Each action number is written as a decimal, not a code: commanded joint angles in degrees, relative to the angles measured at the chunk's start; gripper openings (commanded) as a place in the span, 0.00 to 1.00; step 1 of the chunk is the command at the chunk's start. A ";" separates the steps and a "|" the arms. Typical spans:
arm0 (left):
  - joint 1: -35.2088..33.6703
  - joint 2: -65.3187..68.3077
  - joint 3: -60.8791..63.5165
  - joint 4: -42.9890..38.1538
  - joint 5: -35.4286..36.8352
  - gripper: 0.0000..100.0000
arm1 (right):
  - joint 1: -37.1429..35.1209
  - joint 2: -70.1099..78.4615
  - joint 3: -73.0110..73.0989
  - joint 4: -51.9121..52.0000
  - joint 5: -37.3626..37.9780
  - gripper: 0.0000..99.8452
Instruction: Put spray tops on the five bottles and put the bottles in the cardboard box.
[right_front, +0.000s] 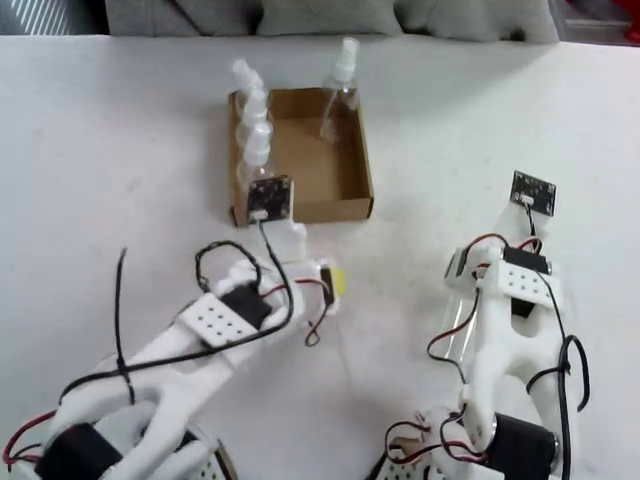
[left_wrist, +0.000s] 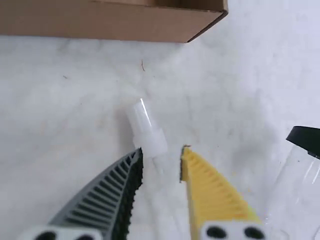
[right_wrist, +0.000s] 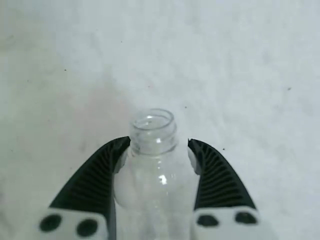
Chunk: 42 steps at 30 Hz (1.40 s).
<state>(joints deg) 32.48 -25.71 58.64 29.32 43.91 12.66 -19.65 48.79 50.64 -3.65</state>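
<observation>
The cardboard box (right_front: 355, 165) sits at the table's middle back. A row of clear bottles with white spray tops (right_front: 254, 125) stands along its left wall, and one more capped bottle (right_front: 340, 85) stands at its back right corner. In front of the box a loose white spray top (left_wrist: 146, 130) lies on the table. My left gripper (left_wrist: 161, 152) (right_front: 322, 285) is open low over it, one finger on each side of its collar and tube. My right gripper (right_wrist: 157, 145) (right_front: 470, 272) is shut on a clear bottle (right_wrist: 152, 131) (right_front: 458, 320) with an open neck, held over the table at the right.
The box's front right corner (left_wrist: 210, 17) lies just beyond the loose spray top. The held bottle (left_wrist: 295, 190) and a black tip (left_wrist: 306, 136) of the other gripper are close beside my left gripper. A grey sofa edge (right_front: 330, 15) runs behind the table.
</observation>
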 joint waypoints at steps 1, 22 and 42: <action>0.66 4.88 -6.86 0.62 0.97 0.22 | 0.13 -1.80 -0.09 -1.45 0.79 0.02; -0.75 32.31 -23.91 7.30 3.16 0.21 | 0.13 -1.80 0.00 -1.45 0.79 0.02; -0.40 30.55 -25.76 12.75 -0.97 0.02 | 0.13 -2.07 0.00 -1.45 0.79 0.02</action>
<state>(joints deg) 32.66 9.71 33.76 38.29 44.97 12.66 -19.65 49.05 50.11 -3.65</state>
